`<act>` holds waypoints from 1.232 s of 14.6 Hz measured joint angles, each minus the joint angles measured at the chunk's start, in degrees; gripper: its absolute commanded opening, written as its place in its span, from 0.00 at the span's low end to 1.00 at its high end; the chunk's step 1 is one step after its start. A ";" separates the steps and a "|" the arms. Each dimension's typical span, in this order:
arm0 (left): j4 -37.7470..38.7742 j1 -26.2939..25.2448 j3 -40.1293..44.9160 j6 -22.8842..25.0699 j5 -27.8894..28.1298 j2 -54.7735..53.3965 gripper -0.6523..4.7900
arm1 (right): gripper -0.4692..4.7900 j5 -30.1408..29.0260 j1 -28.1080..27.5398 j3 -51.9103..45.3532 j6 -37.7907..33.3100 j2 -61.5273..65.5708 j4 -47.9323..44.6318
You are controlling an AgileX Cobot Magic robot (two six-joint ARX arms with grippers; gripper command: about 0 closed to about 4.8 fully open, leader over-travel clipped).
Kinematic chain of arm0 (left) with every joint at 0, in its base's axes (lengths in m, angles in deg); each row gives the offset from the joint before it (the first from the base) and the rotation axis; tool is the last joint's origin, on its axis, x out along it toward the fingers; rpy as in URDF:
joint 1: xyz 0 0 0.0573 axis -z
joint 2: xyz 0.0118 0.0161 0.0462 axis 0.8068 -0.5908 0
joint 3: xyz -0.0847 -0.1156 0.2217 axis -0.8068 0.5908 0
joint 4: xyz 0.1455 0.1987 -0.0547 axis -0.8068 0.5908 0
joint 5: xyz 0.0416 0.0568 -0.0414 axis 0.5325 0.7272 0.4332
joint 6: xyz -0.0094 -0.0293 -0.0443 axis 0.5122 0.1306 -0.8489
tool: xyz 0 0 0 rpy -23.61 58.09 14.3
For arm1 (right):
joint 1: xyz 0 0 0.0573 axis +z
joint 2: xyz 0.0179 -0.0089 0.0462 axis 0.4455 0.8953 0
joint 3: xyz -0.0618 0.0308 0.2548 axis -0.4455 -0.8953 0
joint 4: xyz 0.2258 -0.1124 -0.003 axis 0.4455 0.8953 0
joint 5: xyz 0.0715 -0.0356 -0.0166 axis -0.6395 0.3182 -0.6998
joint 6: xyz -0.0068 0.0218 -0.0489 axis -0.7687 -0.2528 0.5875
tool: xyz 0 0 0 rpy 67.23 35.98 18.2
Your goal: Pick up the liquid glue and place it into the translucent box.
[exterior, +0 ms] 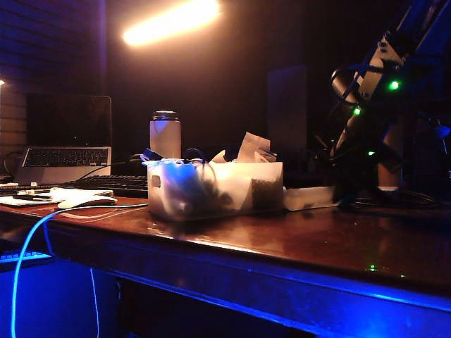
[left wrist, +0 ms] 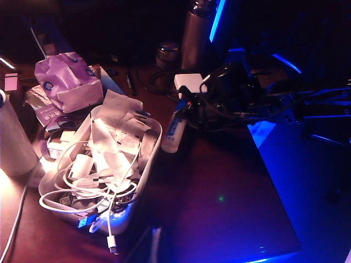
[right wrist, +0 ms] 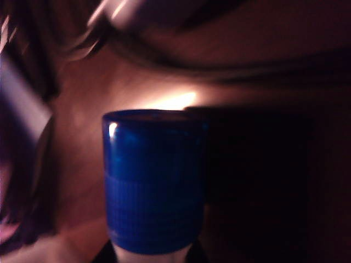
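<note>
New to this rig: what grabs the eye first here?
The frosted translucent box at mid-table, overflowing with white cables and paper scraps. Beside it lies the white liquid glue bottle, its blue cap filling the right wrist view, with the right gripper at its cap end.

The glue (left wrist: 174,133) just beside the right gripper (left wrist: 193,109) was white with a blue label; its ribbed cap (right wrist: 153,183) was deep blue. The box (left wrist: 147,156), farther off, was frosted whitish, holding white cables. The table (exterior: 303,239) was reddish-brown, edged in blue light.

The left gripper was out of sight.
</note>
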State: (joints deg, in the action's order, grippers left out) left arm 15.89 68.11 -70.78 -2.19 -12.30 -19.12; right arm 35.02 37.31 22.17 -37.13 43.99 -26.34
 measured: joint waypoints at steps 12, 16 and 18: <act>-0.04 0.00 0.00 -0.02 0.00 -0.02 0.11 | 0.23 -9.77 -3.26 -0.07 29.88 -10.99 -11.02; -0.13 0.00 0.00 -0.02 0.00 -0.02 0.11 | 0.23 -13.44 0.70 -0.09 32.02 -11.43 -13.00; -0.15 0.00 0.00 -0.02 0.00 -0.02 0.11 | 0.23 -11.63 4.79 -0.09 32.11 -11.32 -16.37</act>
State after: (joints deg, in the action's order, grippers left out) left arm 15.74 68.11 -70.78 -2.21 -12.30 -19.14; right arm 23.40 42.10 22.08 -5.02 32.66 -42.72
